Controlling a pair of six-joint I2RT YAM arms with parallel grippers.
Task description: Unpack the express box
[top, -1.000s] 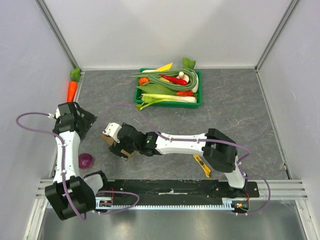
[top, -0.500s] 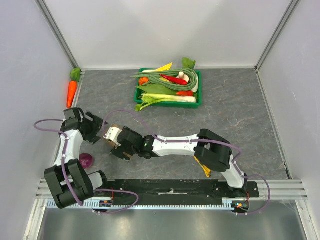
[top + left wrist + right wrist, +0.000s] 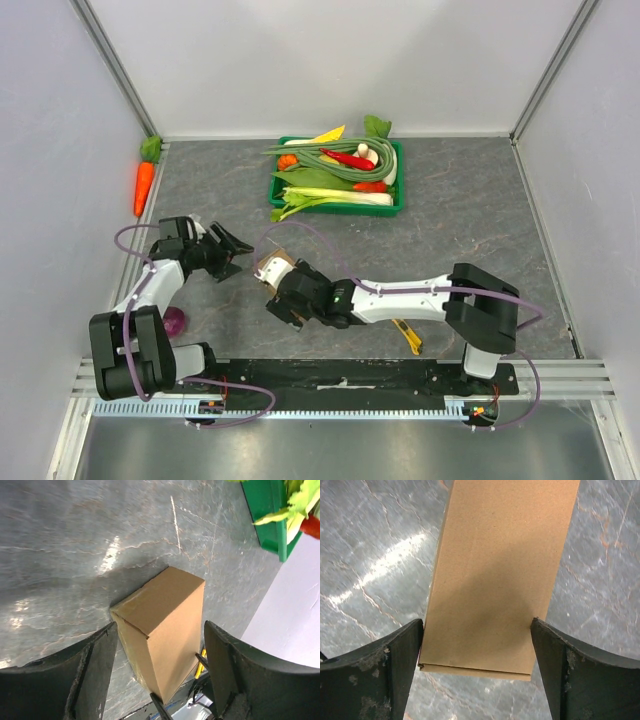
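Observation:
The express box (image 3: 276, 257) is a small plain brown carton on the grey table, left of centre. My right gripper (image 3: 268, 272) reaches in from the right and holds it with its jaws wide. In the right wrist view both black fingers (image 3: 400, 655) press the long sides of the box (image 3: 500, 555), near its end seam. My left gripper (image 3: 236, 257) is just left of the box, open and pointing at it. In the left wrist view the box (image 3: 160, 605) stands between and ahead of the spread jaws of the left gripper (image 3: 160, 627), with a gap at the right finger (image 3: 235, 670).
A green tray (image 3: 390, 207) of vegetables sits at the back centre, its corner (image 3: 272, 515) showing in the left wrist view. A carrot (image 3: 144, 180) lies by the left wall. A purple vegetable (image 3: 172, 322) and a yellow utility knife (image 3: 405, 335) lie near the front.
The right arm has carried the box to the right. The left arm has swung forward and right toward the box, and its jaws have narrowed a little.

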